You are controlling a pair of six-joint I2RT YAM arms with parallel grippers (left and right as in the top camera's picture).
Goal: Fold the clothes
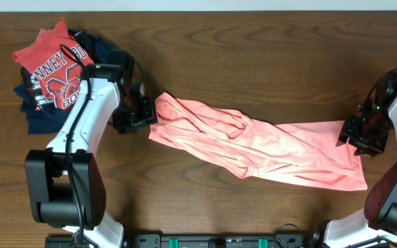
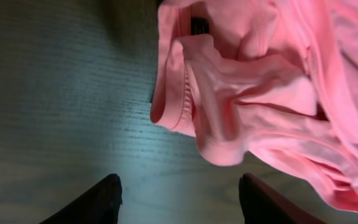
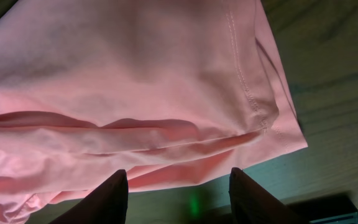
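Item: pink shirt (image 1: pixel 253 148), thin and soft. It lies bunched and twisted across the middle of the table (image 1: pixel 253 41), running toward the right edge.
Left gripper (image 1: pixel 140 114): partly open, empty, just beside the shirt's left end.
Right gripper (image 1: pixel 359 138): half open, empty, at the hemmed right corner.
Handling advice: pinch both ends at the seams, then untwist and spread the shirt flat before any fold.
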